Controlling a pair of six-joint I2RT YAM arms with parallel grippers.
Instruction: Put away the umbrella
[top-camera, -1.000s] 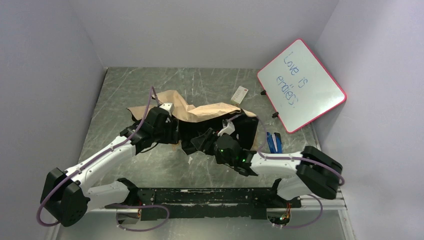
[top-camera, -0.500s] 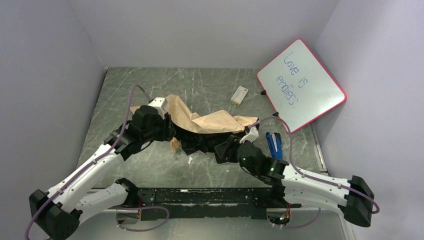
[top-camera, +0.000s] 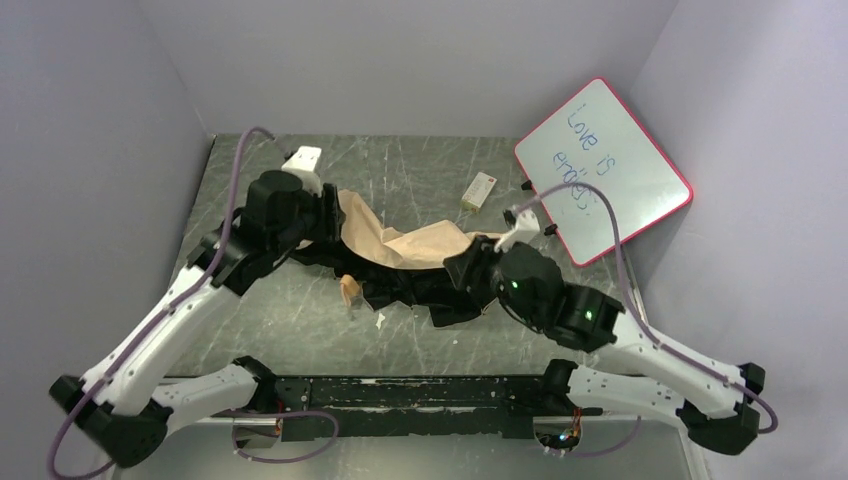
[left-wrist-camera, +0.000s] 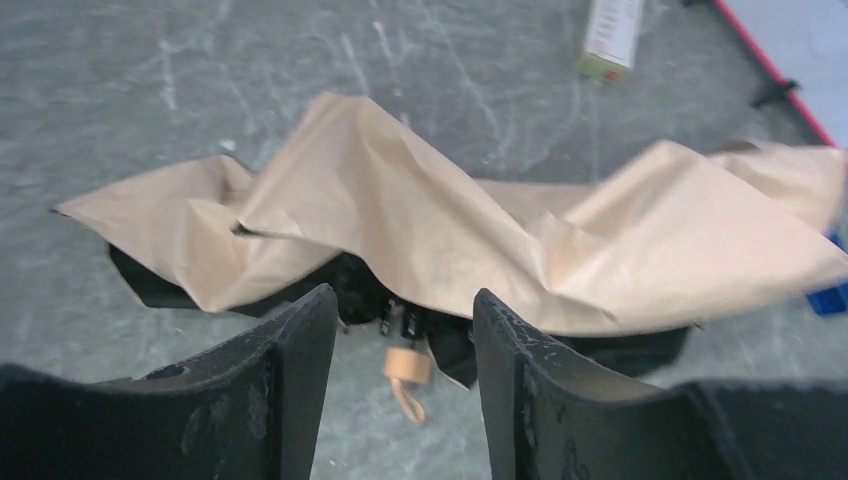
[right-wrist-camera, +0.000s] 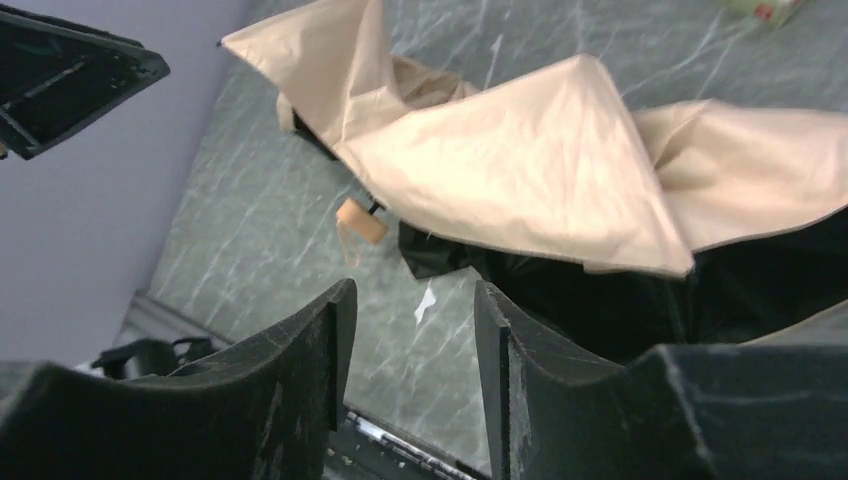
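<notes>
Left gripper (left-wrist-camera: 400, 305) and right gripper (right-wrist-camera: 412, 295) hover part-open and empty over the crumpled umbrella (top-camera: 415, 245).

The umbrella lies collapsed on the table (top-camera: 300, 320) at the centre of the top view, tan fabric uppermost and black beneath, and its handle (top-camera: 349, 288) pokes out at the lower left. The left gripper is above its upper-left end and the right gripper above its right end. In each wrist view the jaws stand partly apart with nothing between them. A whiteboard (top-camera: 603, 170) stands at the upper right, with a small box (top-camera: 481, 189) to its left.
</notes>
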